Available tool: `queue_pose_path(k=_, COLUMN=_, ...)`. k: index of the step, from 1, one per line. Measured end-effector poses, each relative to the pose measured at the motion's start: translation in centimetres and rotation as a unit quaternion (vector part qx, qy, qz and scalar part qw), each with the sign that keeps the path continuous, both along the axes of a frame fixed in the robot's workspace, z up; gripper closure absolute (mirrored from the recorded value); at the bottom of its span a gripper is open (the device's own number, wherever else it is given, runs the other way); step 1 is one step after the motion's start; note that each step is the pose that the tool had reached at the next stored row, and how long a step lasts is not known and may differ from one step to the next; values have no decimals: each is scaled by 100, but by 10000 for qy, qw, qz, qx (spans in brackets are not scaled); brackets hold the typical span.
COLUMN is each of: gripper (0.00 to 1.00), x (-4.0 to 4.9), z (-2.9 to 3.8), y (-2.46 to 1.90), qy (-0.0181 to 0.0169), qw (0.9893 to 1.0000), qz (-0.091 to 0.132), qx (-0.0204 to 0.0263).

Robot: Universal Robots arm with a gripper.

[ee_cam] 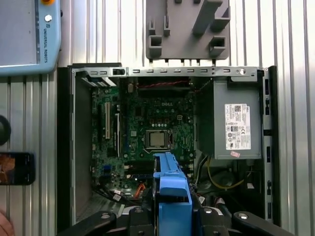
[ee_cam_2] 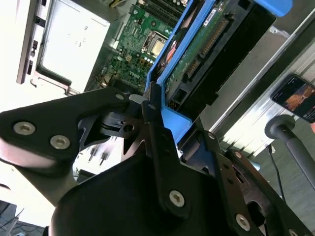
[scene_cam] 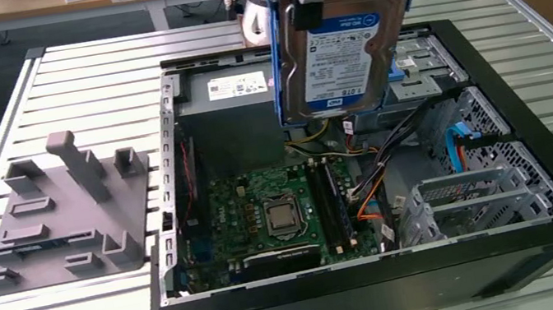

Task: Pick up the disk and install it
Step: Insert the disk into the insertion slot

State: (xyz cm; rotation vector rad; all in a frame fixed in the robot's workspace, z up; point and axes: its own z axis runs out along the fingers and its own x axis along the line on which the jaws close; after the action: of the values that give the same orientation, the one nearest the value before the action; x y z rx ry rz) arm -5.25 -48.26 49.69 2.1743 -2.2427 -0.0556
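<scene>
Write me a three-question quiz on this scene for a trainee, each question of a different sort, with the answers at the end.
1. Multiple choice: the gripper is A) open, holding nothing; B) shut on the disk; C) open, resting on the disk.
2. Fill in the blank: the grey fixture lies to the exterior view's ____ of the computer case.
3. True or false: the disk lies flat inside the computer case.

Key: 1 B. 2 left. 3 false: the disk hangs on edge above the open computer case.
</scene>
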Motion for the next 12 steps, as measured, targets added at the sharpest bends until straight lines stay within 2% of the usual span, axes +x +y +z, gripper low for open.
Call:
queue_pose_path(k=5, gripper=64, x=0, z=-13, y=-174, qy=0, qw=10000, qz=0, qx=-1)
queue_pose_path(k=8, gripper=64, x=0, z=-22, y=-264, qy=0, qw=10000, qz=0, qx=-5)
queue_pose_path(k=10, gripper=64, x=0, z=-33, y=-311, qy=0, qw=10000, qz=0, qx=-6)
queue_pose_path(k=12, gripper=64, x=9, z=-51, y=-335, qy=0, qw=10000, qz=0, qx=-5)
